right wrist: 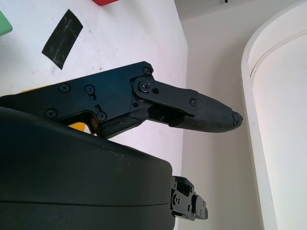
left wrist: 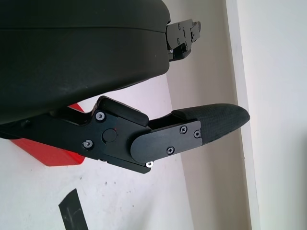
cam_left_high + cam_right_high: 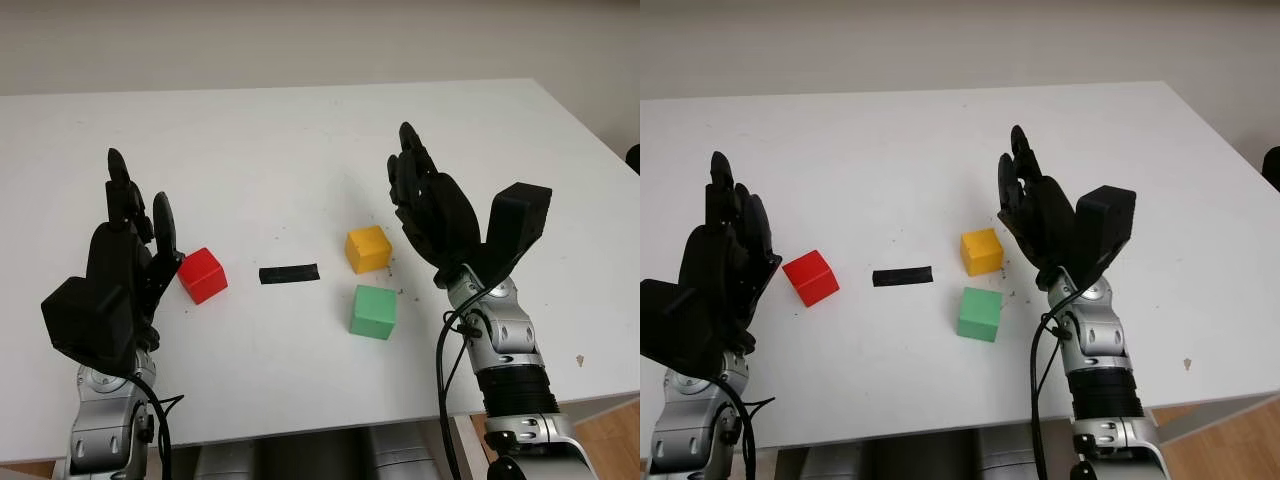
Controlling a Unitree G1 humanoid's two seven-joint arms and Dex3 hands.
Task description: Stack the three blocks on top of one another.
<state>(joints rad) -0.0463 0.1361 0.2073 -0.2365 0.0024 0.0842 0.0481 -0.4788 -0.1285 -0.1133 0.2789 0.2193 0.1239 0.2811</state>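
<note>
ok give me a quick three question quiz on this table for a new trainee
1. True or false: the three blocks are already stacked.
2. Which block lies nearest the left hand? A) yellow B) green C) red
3. What lies on the table between the red block and the yellow block?

Key
1. False. The red, yellow and green block all sit apart on the table.
2. C. The left hand is open beside the red block; the right hand is open next to the yellow one.
3. A strip of black tape.
</note>
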